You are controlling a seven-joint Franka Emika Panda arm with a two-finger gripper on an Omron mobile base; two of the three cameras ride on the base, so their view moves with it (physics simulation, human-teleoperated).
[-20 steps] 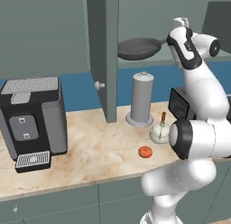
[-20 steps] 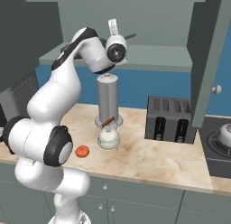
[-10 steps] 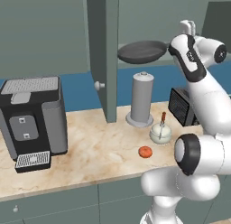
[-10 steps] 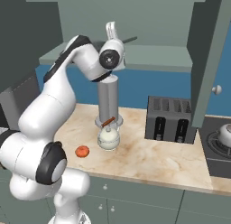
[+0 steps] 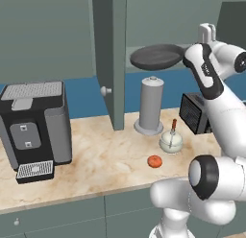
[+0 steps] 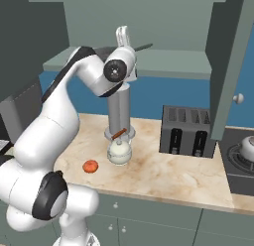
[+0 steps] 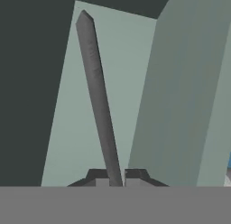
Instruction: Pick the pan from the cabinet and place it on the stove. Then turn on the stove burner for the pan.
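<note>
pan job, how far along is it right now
Done: the cabinet door stands open and the gripper is shut on the pan's handle. In hand: the pan hangs in the air at shelf height in front of the open cabinet, above the counter. Left: carry it right to the stove, set it on a burner, then turn that burner's knob.

No legible text, label, brand, number or sign appears on any surface in these views; all appliances and cabinet panels are plain and unmarked.
</note>
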